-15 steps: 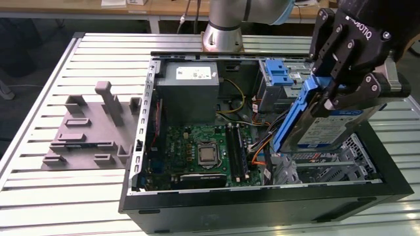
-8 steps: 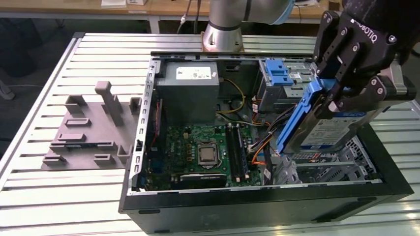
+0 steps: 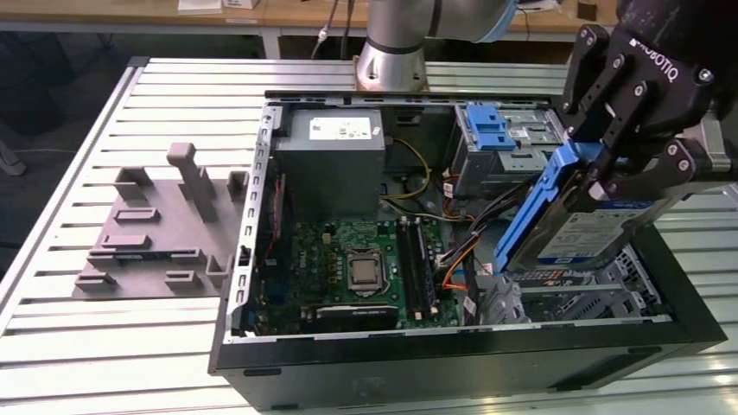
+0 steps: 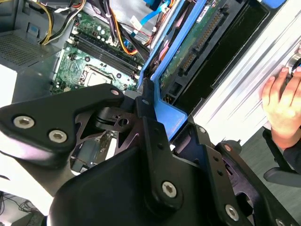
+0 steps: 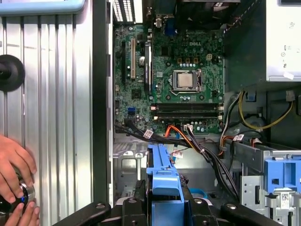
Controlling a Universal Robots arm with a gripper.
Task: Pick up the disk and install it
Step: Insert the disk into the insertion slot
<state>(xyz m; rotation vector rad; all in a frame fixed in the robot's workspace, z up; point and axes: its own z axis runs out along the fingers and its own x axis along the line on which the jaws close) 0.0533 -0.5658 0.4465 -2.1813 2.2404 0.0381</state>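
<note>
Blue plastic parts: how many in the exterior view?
2: the frame around the disk in the gripper, and a ribbed latch on the drive cage just left of the gripper. Others may be hidden.

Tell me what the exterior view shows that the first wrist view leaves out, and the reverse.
Exterior view adds: the grey moulded fixture beside the computer case, the arm's base, and the label face of the disk, which the gripper clamps tilted over the open case. First wrist view adds: a person's hands at a small knob on the slatted table. Both share: the motherboard, the orange cables and the disk's blue bracket.
</note>
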